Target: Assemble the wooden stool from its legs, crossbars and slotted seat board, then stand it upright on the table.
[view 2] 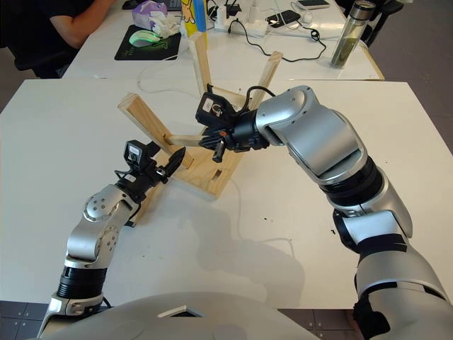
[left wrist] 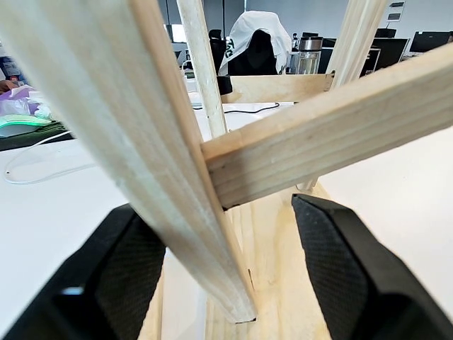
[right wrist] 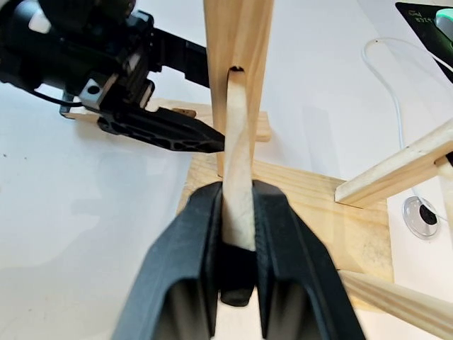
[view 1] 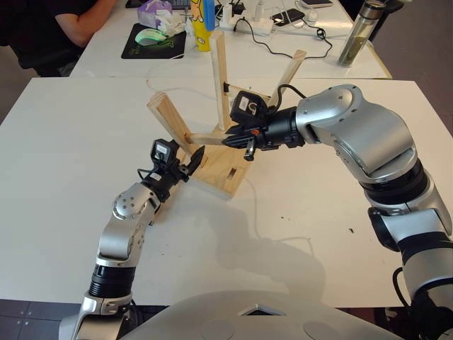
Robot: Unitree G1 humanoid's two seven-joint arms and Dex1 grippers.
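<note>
The wooden stool lies upside down, its slotted seat board (view 1: 225, 178) flat on the white table and its legs sticking up. My left gripper (view 1: 191, 161) is open, and its black fingers (left wrist: 106, 283) straddle the slanted near leg (left wrist: 141, 142) close to where it enters the board. My right gripper (right wrist: 238, 227) is shut on a thin crossbar (right wrist: 238, 170), whose end sits in a hole of that same leg (right wrist: 237, 35). In the head views the crossbar (view 1: 205, 139) runs level from the leg (view 1: 170, 120) to my right gripper (view 1: 235, 140). Another leg (view 1: 220, 78) stands upright behind.
A second table behind holds a mouse pad (view 1: 152, 41), a yellow bottle (view 1: 203, 25), cables and a water bottle (view 1: 356, 34). A person's arm (view 1: 78, 21) rests at its far left. Open white tabletop (view 1: 71, 177) lies to both sides and in front.
</note>
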